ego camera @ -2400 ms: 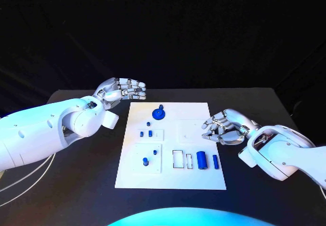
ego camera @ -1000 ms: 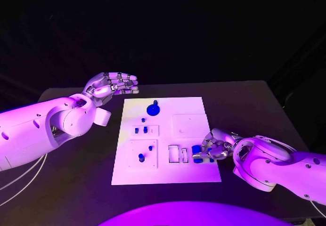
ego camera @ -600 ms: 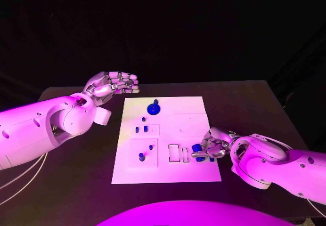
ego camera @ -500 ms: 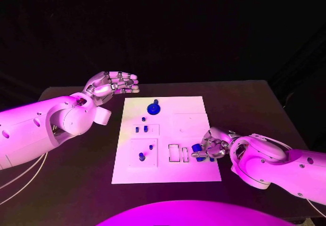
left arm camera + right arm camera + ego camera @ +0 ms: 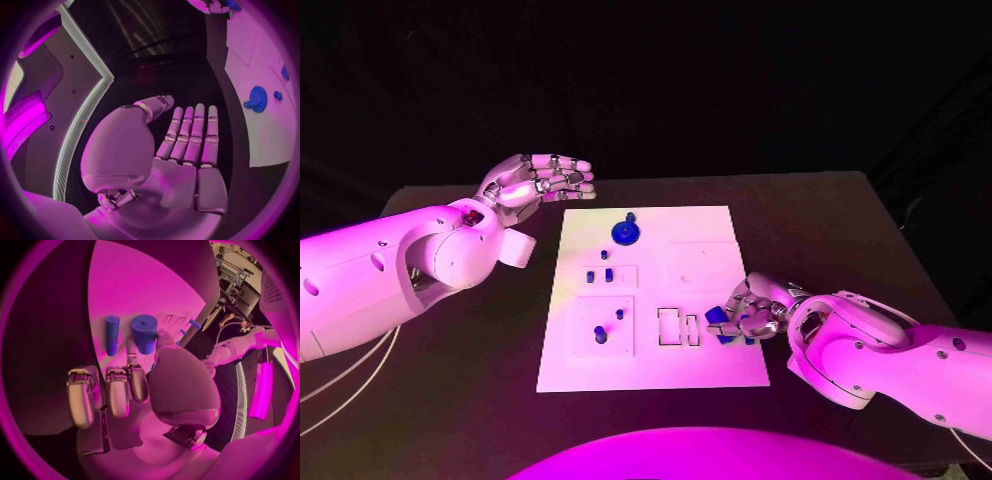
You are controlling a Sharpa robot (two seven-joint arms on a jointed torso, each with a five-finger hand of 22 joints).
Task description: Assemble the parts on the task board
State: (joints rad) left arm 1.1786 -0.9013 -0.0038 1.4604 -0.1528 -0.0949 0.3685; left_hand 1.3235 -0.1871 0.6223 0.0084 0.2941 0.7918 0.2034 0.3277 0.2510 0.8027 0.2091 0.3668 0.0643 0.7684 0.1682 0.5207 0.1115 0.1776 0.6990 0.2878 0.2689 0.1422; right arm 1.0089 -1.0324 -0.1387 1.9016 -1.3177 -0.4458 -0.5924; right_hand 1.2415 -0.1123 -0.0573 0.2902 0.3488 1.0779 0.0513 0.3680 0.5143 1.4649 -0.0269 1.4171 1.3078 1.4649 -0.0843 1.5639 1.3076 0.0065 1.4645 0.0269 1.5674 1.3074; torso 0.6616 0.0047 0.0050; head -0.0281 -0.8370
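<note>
The white task board (image 5: 653, 370) lies in the middle of the table. My right hand (image 5: 751, 312) is down at the board's near right part, over two lying blue cylinders. Its thumb and a finger pinch the thick blue cylinder (image 5: 145, 332), which lies on the board (image 5: 125, 285); the thin blue cylinder (image 5: 112, 334) lies beside it, untouched. A blue gear (image 5: 627, 233) stands near the board's far edge, also seen as the gear (image 5: 257, 98). My left hand (image 5: 538, 180) hovers off the board's far left corner, fingers straight and together (image 5: 187, 135), holding nothing.
Small blue pegs (image 5: 599, 276) stand in the left blocks, with more pegs (image 5: 602, 335) nearer me. Two empty rectangular slots (image 5: 679, 328) lie left of the cylinders. Black table (image 5: 834, 220) surrounds the board on all sides.
My right hand moved across from beside the board's middle to the cylinders and closed thumb and finger on the thick one. The left hand stayed where it was.
</note>
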